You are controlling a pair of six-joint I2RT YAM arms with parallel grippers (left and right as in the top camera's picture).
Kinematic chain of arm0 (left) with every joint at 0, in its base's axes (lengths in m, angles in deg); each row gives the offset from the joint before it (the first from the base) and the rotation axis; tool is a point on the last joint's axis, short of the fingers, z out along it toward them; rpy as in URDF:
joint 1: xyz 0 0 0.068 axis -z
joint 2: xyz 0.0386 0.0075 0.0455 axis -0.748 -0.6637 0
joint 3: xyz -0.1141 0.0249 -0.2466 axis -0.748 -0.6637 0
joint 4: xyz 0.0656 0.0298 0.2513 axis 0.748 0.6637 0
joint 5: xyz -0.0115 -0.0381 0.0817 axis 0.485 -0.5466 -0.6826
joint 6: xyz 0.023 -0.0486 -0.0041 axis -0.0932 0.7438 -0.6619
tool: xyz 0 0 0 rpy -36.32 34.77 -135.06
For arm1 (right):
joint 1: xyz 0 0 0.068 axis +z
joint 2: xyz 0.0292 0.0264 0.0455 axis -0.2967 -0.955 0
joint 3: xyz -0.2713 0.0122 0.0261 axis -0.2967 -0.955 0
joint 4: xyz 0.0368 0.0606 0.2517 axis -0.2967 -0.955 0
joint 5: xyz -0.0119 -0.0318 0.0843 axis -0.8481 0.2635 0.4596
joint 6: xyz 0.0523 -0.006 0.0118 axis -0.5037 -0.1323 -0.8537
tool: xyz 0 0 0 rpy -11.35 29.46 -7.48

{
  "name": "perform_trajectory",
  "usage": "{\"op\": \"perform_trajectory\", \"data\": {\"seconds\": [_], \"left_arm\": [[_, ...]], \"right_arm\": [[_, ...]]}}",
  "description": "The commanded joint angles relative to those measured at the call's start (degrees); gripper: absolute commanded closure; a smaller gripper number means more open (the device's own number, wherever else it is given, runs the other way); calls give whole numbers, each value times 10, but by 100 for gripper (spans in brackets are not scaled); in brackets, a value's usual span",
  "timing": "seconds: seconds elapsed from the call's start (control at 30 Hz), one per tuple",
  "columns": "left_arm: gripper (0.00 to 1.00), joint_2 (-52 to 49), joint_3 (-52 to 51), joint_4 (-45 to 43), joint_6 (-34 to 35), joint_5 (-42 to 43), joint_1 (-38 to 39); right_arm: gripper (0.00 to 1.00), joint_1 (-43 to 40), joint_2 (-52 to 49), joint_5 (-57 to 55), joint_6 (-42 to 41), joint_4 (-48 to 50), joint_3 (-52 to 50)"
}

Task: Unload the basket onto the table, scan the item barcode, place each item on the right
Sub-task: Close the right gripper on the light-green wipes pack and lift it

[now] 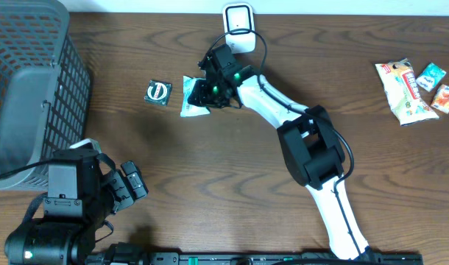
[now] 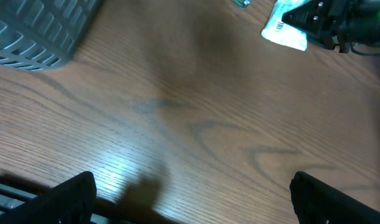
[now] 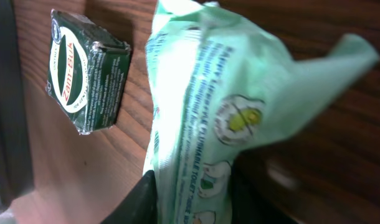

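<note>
Found the right gripper (image 1: 202, 91) pinching the pale green packet (image 1: 188, 103) near 12 o'clock on the table (image 1: 210, 169), at 7 o'clock from the white scanner (image 1: 238, 26), left gripper (image 1: 134, 188) spread idle at 7 o'clock; judged grasp done, carrying and scanning left.

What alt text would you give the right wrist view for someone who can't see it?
A pale green packet with printed text fills the frame, pinched at its lower end in the right gripper. A small dark green box lies beside it, upper left, on the brown wooden table.
</note>
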Motion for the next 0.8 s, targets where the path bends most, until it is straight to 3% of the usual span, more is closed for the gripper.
{"op": "perform_trajectory", "data": {"seconds": [0.0,0.13,0.33,0.77], "left_arm": [[2,0,0,2,3,-3,1],[2,0,0,2,3,-3,1],[2,0,0,2,3,-3,1],[2,0,0,2,3,-3,1]], "right_arm": [[81,-32,-27,33,9,-6,-9],[99,-57,-27,91,15,-7,-9],[99,-81,-17,134,15,-15,-9],[99,-92,102,120,89,-144,-9]]}}
